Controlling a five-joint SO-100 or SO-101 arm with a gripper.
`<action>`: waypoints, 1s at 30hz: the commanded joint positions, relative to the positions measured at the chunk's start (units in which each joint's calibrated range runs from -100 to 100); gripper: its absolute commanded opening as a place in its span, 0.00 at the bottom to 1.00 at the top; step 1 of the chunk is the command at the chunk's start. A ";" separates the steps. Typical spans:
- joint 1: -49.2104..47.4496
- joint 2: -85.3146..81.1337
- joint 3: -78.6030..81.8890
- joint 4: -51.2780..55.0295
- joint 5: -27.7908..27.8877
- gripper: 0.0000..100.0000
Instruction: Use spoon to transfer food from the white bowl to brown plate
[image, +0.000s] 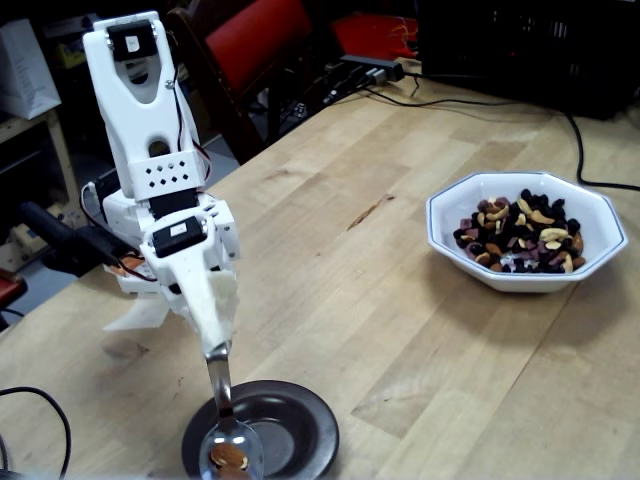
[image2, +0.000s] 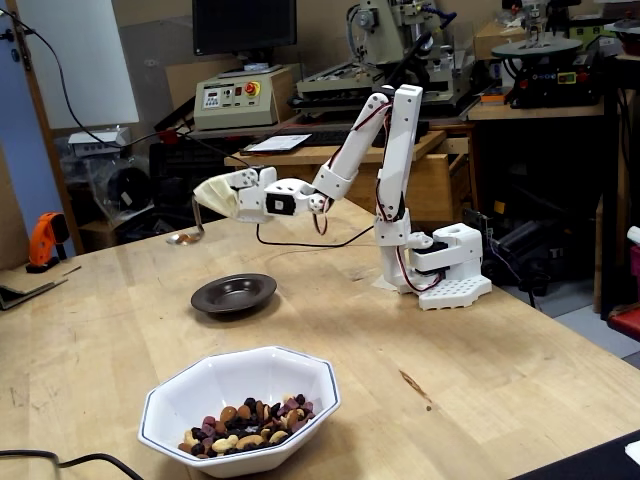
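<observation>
A white robot arm (image2: 395, 170) reaches out over a wooden surface (image: 400, 300), its claw (image: 215, 345) pinching the handle of a metal spoon (image: 226, 440). In a fixed view the spoon hangs handle-up, its oval end over the left rim of the brown plate (image: 290, 425), with a few tan pieces of food (image: 230, 459) lying in it. In another fixed view the spoon (image2: 187, 236) hangs in the air, above and to the left of the plate (image2: 234, 293), clear of the wood. The white bowl (image: 525, 240) with its thin blue edge line stands well apart from the plate, and holds a heap of nuts and raisins (image: 520, 240). A workshop with machines (image2: 410, 50) fills the background behind the arm.
</observation>
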 joint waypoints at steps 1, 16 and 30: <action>0.65 -4.39 2.15 -0.75 0.24 0.04; 0.28 -14.40 6.22 -0.20 0.24 0.04; 0.13 -28.26 19.85 -0.04 0.24 0.04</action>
